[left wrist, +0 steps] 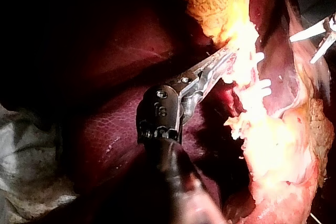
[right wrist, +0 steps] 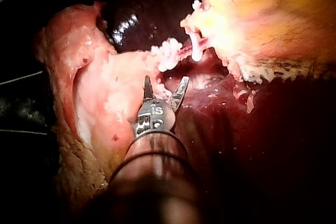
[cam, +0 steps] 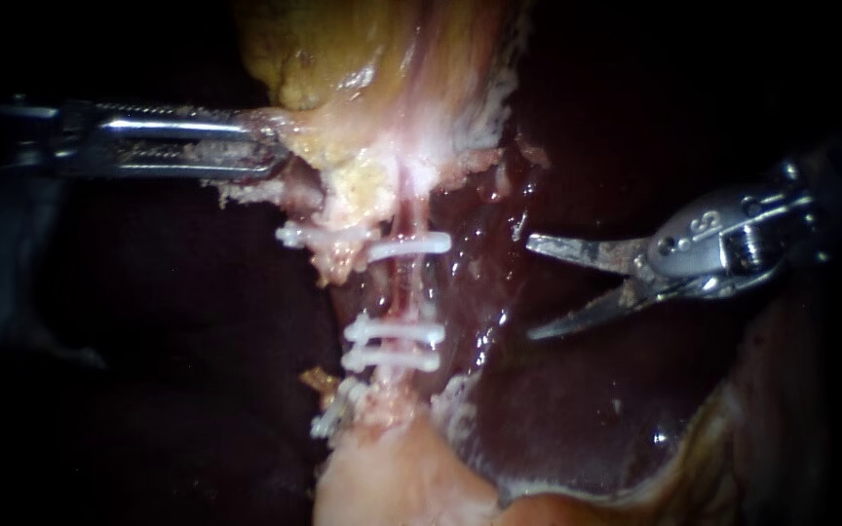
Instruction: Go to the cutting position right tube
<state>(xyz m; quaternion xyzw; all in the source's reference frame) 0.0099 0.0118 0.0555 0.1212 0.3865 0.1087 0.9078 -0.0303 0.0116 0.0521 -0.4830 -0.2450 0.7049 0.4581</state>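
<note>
A close surgical scene is being shown. The right tube (cam: 404,282), a thin pink strand, is being displayed at the centre of the endoscope view. It is running down from the gallbladder (cam: 343,49), with the dark liver (cam: 577,390) beside it. It is being crossed by an upper clip (cam: 409,245) and by the lower clips (cam: 392,345), and a bare stretch is being left between them.

The left instrument (cam: 280,154) is being kept at the gallbladder's lower edge, and its jaws appear to be clamped on the pale tissue there. The right instrument (cam: 529,289) is being held beside the tube without touching it. Its two blades are being held apart, with nothing between them.

The tube is being judged soft, wet, slippery and easily torn. The bare stretch between the clips is being judged the place for the blades, well clear of each clip.

No brand or label is being shown on the tissue or clips.
</note>
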